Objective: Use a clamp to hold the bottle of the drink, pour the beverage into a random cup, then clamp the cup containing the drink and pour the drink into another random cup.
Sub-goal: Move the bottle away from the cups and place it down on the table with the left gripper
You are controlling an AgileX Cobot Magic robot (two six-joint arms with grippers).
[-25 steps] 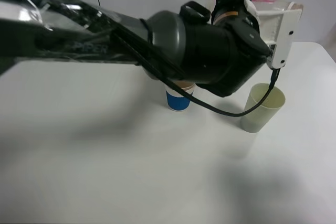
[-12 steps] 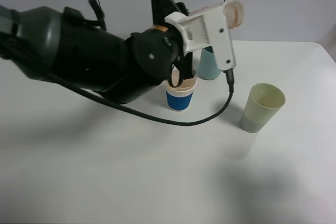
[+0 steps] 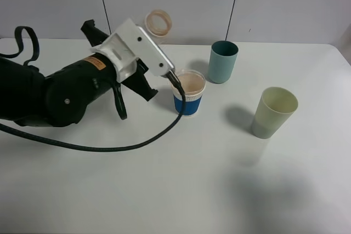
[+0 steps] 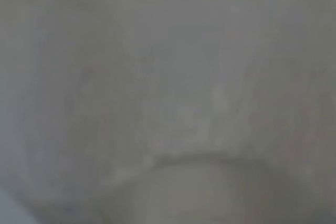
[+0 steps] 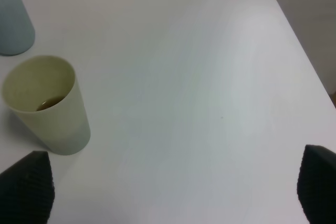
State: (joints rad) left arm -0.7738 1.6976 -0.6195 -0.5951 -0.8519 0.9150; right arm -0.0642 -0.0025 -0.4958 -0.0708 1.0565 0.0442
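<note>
Right claw (image 5: 171,182) spread wide, pale green cup (image 5: 52,114) ahead, off-centre

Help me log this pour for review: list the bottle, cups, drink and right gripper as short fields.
bottle: aloft at the left arm's end, mouth visible
pale green cup: upright, right of the others
drink: little dark liquid in pale green cup
teal cup: upright, at the back
blue-and-white cup: upright, by the left arm
right gripper: open, empty
</note>
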